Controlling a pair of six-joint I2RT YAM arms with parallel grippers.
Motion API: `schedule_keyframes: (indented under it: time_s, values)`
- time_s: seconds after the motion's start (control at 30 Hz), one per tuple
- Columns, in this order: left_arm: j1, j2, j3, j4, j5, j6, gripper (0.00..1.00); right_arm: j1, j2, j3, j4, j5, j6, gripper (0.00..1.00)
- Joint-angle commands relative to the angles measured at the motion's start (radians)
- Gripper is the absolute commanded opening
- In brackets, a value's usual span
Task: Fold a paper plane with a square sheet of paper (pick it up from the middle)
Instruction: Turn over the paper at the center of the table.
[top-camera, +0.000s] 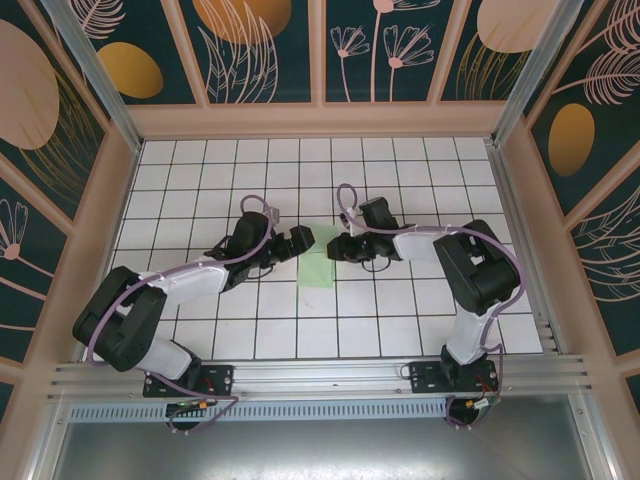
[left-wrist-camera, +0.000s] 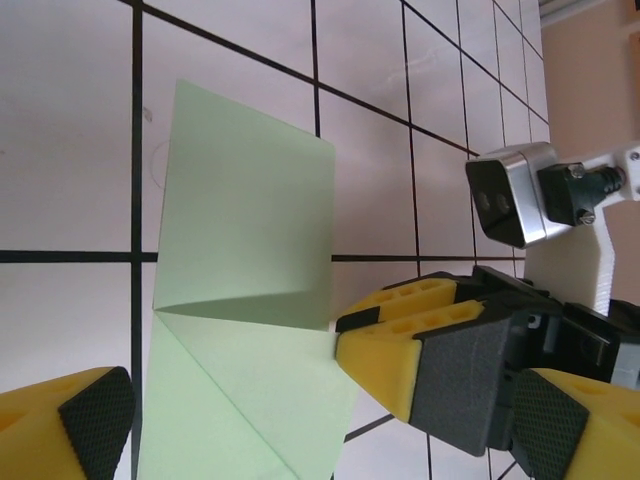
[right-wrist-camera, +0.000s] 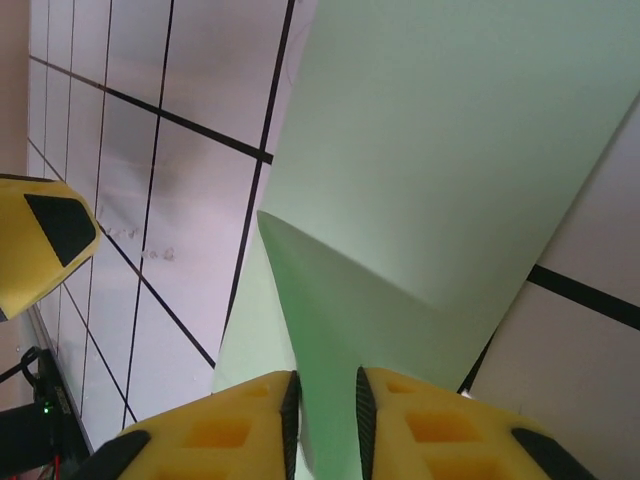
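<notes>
- Top external view: too small to tell the creases on the square sheet of paper (top-camera: 317, 272), or whether the left gripper (top-camera: 303, 240) and right gripper (top-camera: 336, 246) cover its far edge.
- Left wrist view: cuts the sheet off at the bottom edge, along with the left gripper's fingers (left-wrist-camera: 92, 418) beyond their tips.
- Right wrist view: loses the sheet past the top and right edges; hides its near part behind the right gripper's jaws, themselves cut by the bottom edge.

pale mint-green square sheet of paper (top-camera: 318, 270), partly folded, diagonal creases; on table (top-camera: 200, 170)
</notes>
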Motion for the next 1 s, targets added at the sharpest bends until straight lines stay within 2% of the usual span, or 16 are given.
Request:
schedule_keyframes:
  time_s: [0.0, 0.17, 0.47, 0.63, 0.97]
  values:
    - [0.003, 0.020, -0.015, 0.079, 0.049, -0.025, 0.99, 0.002, 0.012, 0.020, 0.039, -0.044, -0.024, 0.18]
    - [0.002, 0.036, -0.035, 0.134, 0.098, -0.053, 0.99, -0.003, 0.000, -0.008, 0.088, -0.049, -0.003, 0.05]
    - [0.003, 0.078, -0.063, 0.189, 0.151, -0.104, 0.94, -0.030, -0.029, -0.068, 0.167, -0.072, 0.044, 0.02]
    - [0.003, 0.122, -0.041, 0.181, 0.165, -0.140, 0.81, -0.051, -0.045, -0.097, 0.199, -0.078, 0.076, 0.02]
    - [0.003, 0.211, 0.035, 0.187, 0.233, -0.099, 0.57, -0.063, -0.058, -0.116, 0.212, -0.081, 0.095, 0.03]
